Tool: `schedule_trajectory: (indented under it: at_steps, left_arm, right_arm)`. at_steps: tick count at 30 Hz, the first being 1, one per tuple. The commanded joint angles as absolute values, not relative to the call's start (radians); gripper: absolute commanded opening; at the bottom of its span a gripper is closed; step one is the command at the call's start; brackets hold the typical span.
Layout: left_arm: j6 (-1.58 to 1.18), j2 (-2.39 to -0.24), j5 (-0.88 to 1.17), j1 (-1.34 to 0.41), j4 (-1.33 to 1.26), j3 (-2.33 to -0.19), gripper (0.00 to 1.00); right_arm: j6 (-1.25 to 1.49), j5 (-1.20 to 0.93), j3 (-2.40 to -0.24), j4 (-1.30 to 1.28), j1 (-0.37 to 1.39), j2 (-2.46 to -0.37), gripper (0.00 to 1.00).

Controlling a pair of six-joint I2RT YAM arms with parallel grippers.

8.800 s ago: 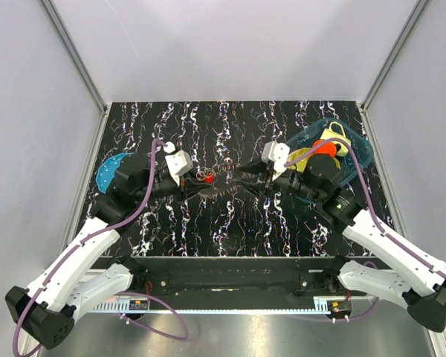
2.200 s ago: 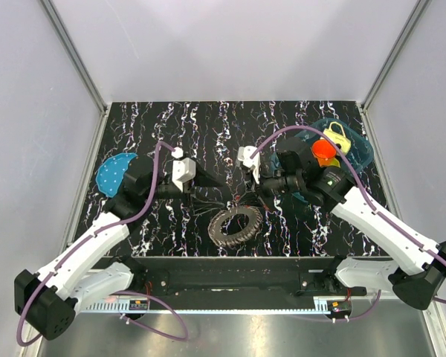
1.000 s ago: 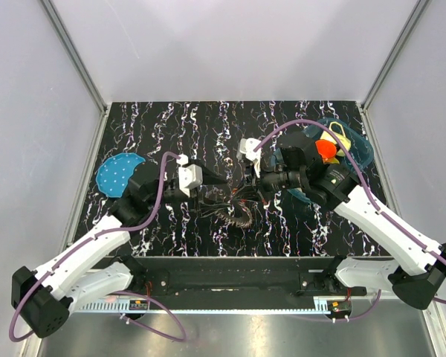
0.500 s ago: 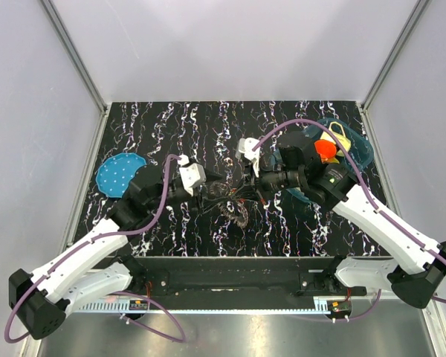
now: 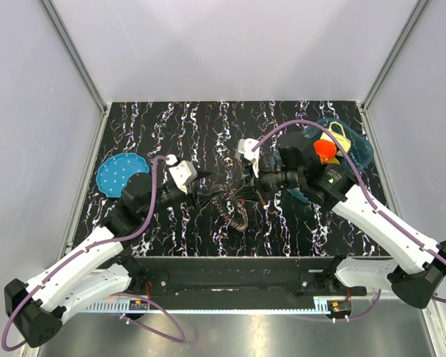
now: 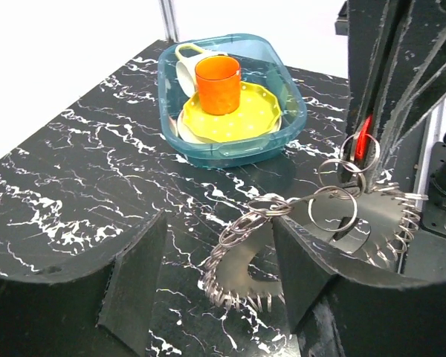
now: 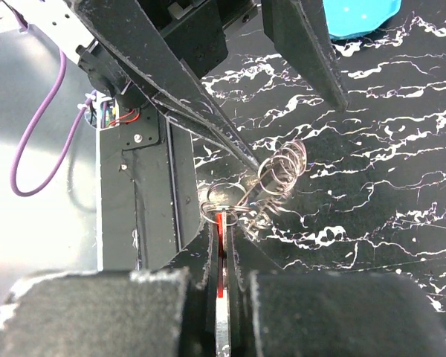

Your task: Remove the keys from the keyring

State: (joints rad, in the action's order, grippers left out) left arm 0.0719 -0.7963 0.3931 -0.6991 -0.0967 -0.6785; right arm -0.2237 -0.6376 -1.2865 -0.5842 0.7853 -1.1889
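Table (image 5: pixel 171 126): black marble pattern, with both arms reaching in toward the middle. Left arm (image 5: pixel 82 256) comes in from the near-left corner and right arm (image 5: pixel 379 223) from the near-right.

Clear blue tub (image 6: pixel 293 123): far right of the table, well apart from the keys. It holds a yellow dotted plate (image 6: pixel 249 119), an orange cup (image 6: pixel 218 83) on the plate, and a pale mug (image 6: pixel 182 71) behind the cup.

Blue disc (image 5: pixel 119 172): flat on the table at the left edge, just beside the left wrist.

Left tool (image 6: pixel 219 227): fingers spread, nothing clamped. The wire loops sit just ahead of the gap. In the right wrist view one fingertip is right at the loops; can't tell if it touches.

Right tool (image 7: pixel 221 230): fingers closed tight on the red piece (image 7: pixel 221 249), which is pinched flat between them.

Keys (image 5: pixel 236 212): a curved toothed strand hanging just below the right tool, between the two tools, over the near-centre of the table. Can't tell if the lowest keys touch the table.

Keyring (image 6: pixel 262 212): a run of linked wire loops from the red piece to the bunch. The keys are all on it, none lying loose.
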Motion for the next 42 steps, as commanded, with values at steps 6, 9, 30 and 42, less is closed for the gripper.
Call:
schedule_trajectory:
  at_steps: [6, 9, 30, 42]
  left_arm:
    - [0.098, -0.766, 0.418, -0.704, -0.081, -0.706, 0.63]
    - [0.141, -0.743, 0.402, -0.724, -0.115, -0.677, 0.63]
    - [0.126, -0.764, 0.224, -0.739, -0.179, -0.703, 0.63]
    - [0.078, -0.796, 0.152, -0.738, -0.146, -0.744, 0.62]
  right_arm:
    - [-0.075, -0.592, -1.253, -0.356, 0.784, -1.184, 0.0]
    - [-0.069, -0.563, -1.255, -0.348, 0.784, -1.184, 0.0]
    - [-0.069, -0.615, -1.267, -0.373, 0.784, -1.203, 0.0]
    - [-0.083, -0.627, -1.261, -0.413, 0.785, -1.2, 0.0]
